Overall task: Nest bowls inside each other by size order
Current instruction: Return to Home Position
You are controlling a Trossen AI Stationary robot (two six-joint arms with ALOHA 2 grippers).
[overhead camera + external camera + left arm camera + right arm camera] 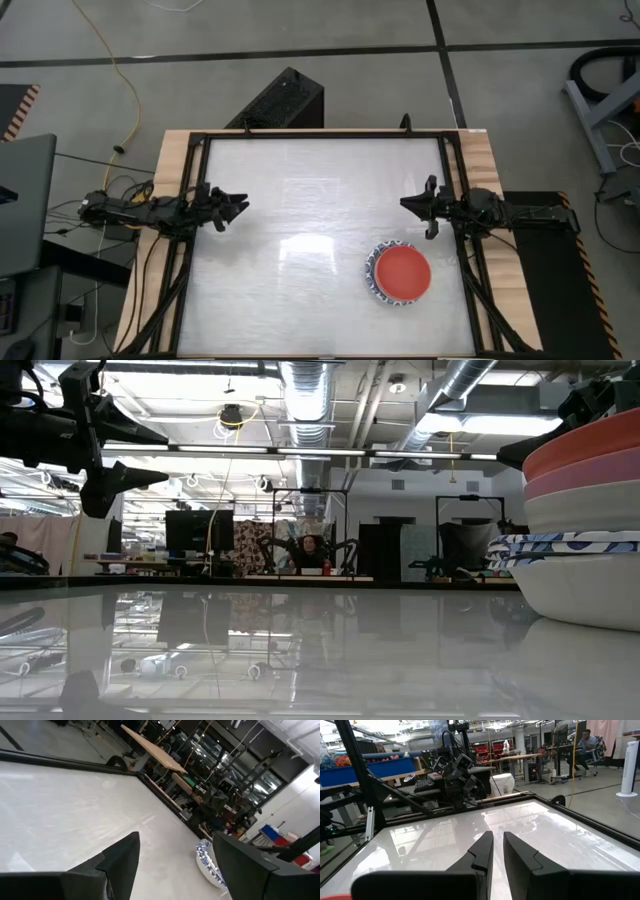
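The bowls stand nested in one stack (402,273) at the table's near right, resting on the table top. From above, the red bowl (403,270) fills it, with a blue-patterned rim (376,287) showing around it. The low view shows the stack (580,510) from the side: red on top, then pink, cream-white, blue-patterned rims and a white bowl at the bottom. My left gripper (238,208) hovers open and empty at the table's left side, and its wrist view (175,855) shows the stack (207,865) far off. My right gripper (405,204) is shut and empty above the table's right side, beyond the stack.
A black frame (320,135) borders the white table top. The middle and left of the table top (300,260) are bare. Beyond the far edge the room shows benches, other robot rigs and a seated person (313,550).
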